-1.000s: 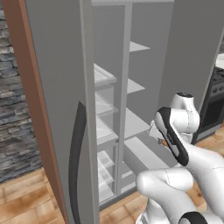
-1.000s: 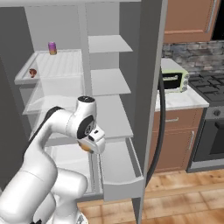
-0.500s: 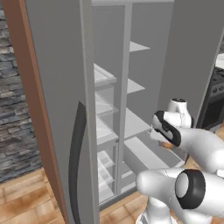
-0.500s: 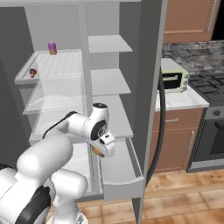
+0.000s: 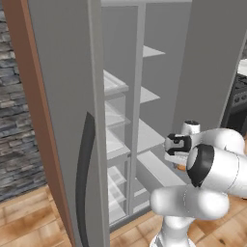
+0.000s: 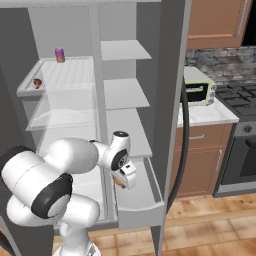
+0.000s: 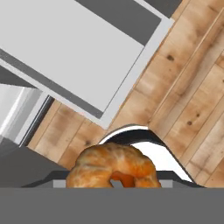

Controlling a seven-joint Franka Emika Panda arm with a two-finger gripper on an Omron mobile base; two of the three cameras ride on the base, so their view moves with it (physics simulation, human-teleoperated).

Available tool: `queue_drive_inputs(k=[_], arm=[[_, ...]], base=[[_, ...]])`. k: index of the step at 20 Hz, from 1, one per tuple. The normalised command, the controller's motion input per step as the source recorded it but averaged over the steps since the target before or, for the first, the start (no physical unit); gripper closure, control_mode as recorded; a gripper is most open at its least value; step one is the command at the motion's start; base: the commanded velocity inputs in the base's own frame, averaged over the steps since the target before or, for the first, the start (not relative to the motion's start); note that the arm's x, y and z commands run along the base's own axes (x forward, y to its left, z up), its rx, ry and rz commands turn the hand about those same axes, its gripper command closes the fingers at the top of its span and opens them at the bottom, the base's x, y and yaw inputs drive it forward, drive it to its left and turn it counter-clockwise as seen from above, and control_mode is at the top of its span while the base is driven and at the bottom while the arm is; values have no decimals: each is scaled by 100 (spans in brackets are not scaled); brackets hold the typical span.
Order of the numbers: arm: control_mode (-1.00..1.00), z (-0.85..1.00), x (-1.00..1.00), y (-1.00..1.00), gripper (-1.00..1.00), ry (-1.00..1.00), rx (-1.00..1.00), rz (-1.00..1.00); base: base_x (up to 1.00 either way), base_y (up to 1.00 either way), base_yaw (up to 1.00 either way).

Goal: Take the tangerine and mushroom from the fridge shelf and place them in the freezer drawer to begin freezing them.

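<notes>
My gripper [image 6: 123, 179] is shut on the tangerine [image 6: 118, 181], a small orange fruit, and hangs over the left part of the open freezer drawer [image 6: 142, 218]. In the hand view the tangerine [image 7: 111, 167] sits at the bottom between the fingers, with the drawer's pale floor [image 7: 74, 57] and its front wall below it. In the left base view a sliver of the tangerine [image 5: 181, 167] shows under the hand above the drawer [image 5: 155, 170]. The mushroom [image 6: 37, 82], a dark reddish-brown lump, lies at the left front of the upper fridge shelf.
A purple can [image 6: 60, 55] stands at the back of the mushroom's shelf. The fridge's open doors [image 5: 62, 120] [image 6: 172, 100] flank the arm on both sides. A toaster oven [image 6: 198, 93] sits on the counter to the right, next to a stove [image 6: 240, 95].
The arm has swung right and down from in front of the fridge shelves to above the freezer drawer, carrying the tangerine along.
</notes>
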Motion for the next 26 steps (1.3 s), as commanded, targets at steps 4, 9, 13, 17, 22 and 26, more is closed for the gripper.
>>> queue_drive_inputs(k=[4, 9, 13, 17, 22, 26], arm=[[-100, -30, 24, -23, 100, 4, 0, -1], [-100, -28, 30, -27, 100, 4, 0, -1], [-100, -46, 35, -19, 100, 4, 0, 0], [-100, -49, 37, -7, 100, 3, 0, 0], [-100, -45, 46, -5, 100, 0, 0, 0], [-100, -42, 32, -10, 100, 0, 0, 0]], base=[[0, 0, 0], [0, 0, 0], [0, 0, 0], [0, 0, 0], [0, 0, 0], [0, 0, 0]])
